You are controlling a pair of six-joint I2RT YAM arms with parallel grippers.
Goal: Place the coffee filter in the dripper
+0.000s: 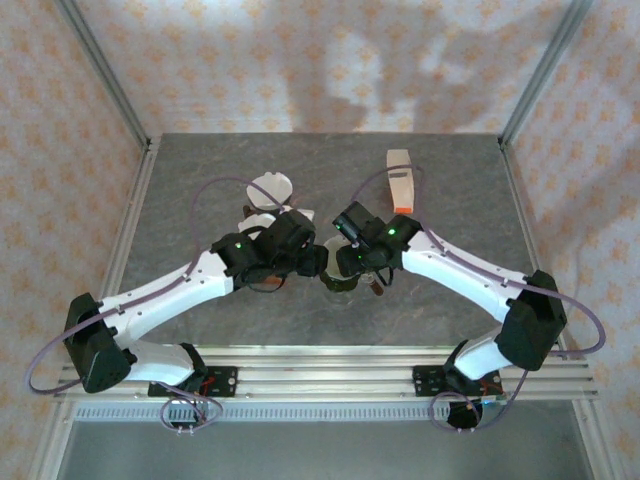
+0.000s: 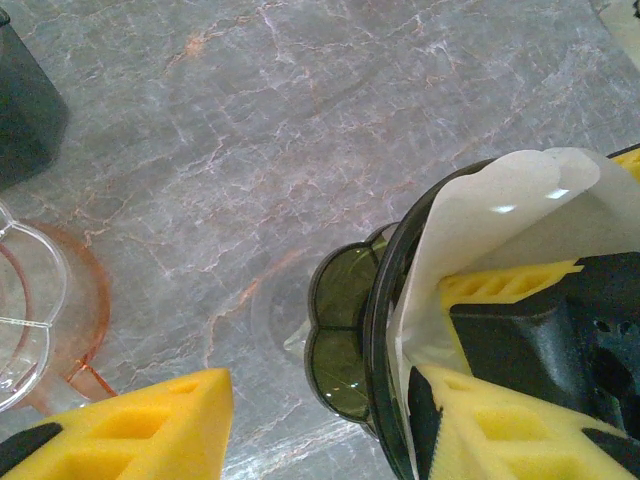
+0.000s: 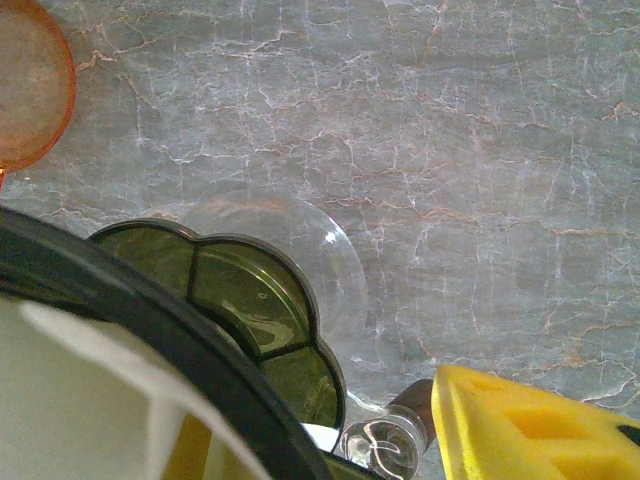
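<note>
1. At nine o'clock of the table's (image 1: 200,200) middle, the left gripper (image 2: 320,410) stands partly open, holding nothing. Its three-o'clock finger (image 2: 480,420) sits inside the paper filter (image 2: 500,215).
2. The paper filter lines the dripper (image 2: 383,300), inside its black rim.
3. At three o'clock, the right gripper (image 1: 358,268) crowds the dripper. One finger (image 3: 530,425) shows, so I cannot tell how far it is open.

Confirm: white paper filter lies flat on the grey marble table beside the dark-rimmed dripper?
Not right. The white paper filter is not lying beside the dark-rimmed dripper; it stands inside the dripper's rim, as the left wrist view shows. The dripper itself is raised above the grey marble table.
</note>
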